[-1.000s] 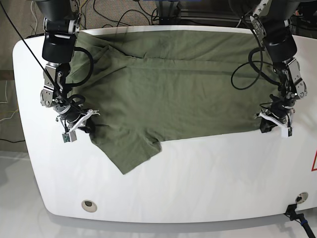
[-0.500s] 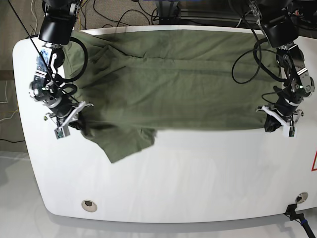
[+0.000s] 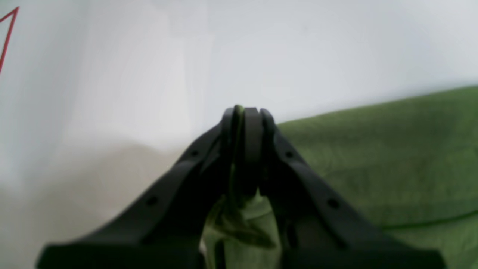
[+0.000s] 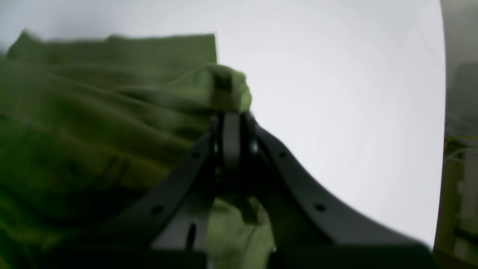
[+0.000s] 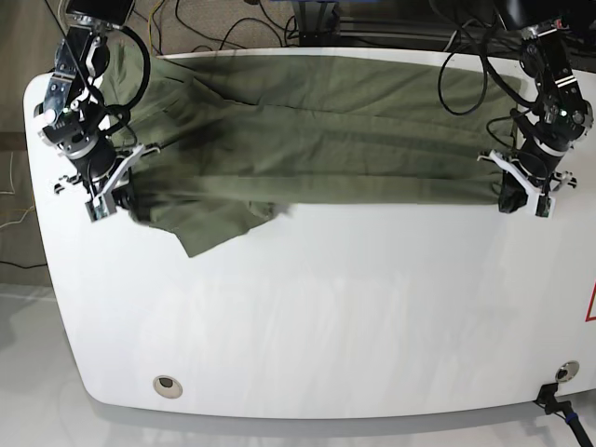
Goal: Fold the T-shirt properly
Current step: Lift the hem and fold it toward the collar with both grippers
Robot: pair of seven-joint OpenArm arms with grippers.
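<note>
The olive-green T-shirt (image 5: 317, 130) lies stretched across the far half of the white table (image 5: 326, 317), its near edge lifted into a taut line. My left gripper (image 5: 515, 200), at the base view's right, is shut on the T-shirt's right corner; in the left wrist view a sliver of green cloth shows between the closed fingertips of the left gripper (image 3: 244, 112). At the base view's left, my right gripper (image 5: 119, 198) is shut on the T-shirt's left edge. The right wrist view shows bunched T-shirt cloth (image 4: 112, 97) gathered at the right gripper (image 4: 231, 119). A sleeve (image 5: 209, 228) hangs down and trails on the table.
A round hole (image 5: 168, 384) sits in the table near the front left edge. A red triangle mark (image 5: 590, 307) lies at the right edge. Cables (image 5: 233, 28) run behind the table's far edge, and a black clamp (image 5: 559, 405) sits at the front right corner.
Both grippers have moved toward the far edge of the table, carrying the T-shirt's near edge with them. The cloth has been drawn back, and the trailing sleeve slid back too.
</note>
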